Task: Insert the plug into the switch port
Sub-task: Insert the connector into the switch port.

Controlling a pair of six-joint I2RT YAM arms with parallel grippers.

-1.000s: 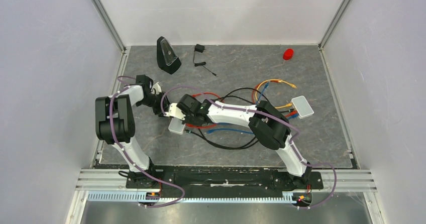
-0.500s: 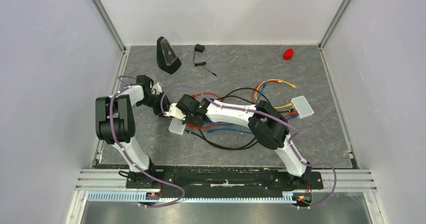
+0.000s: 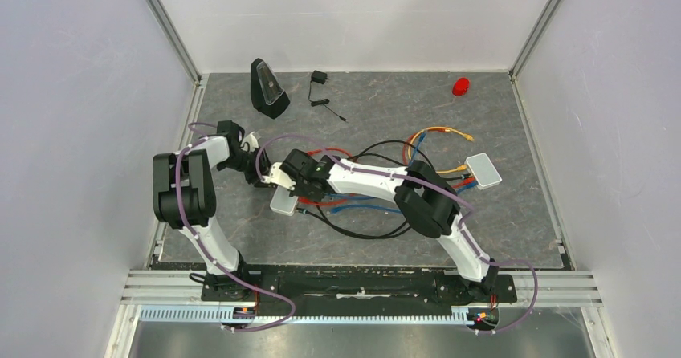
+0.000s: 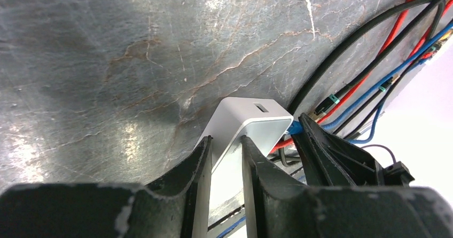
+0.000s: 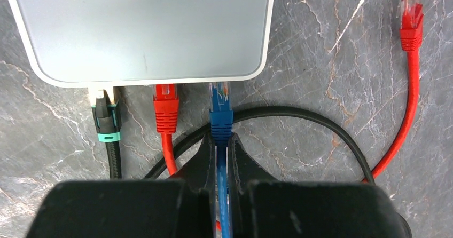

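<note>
Plug [image 5: 220, 109], blue, tip at switch [image 5: 139, 30] edge, its cable [image 5: 222, 206] pinched by right gripper [image 5: 223, 142]; left gripper [image 4: 225, 143] clamps switch body.

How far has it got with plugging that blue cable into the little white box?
Done: the left gripper holds the switch box, and a red plug and a black plug already sit at its edge. In hand: the right gripper pinches the blue cable, the blue plug nosed up to that edge. Left: pushing it fully home; seating isn't visible.
</note>
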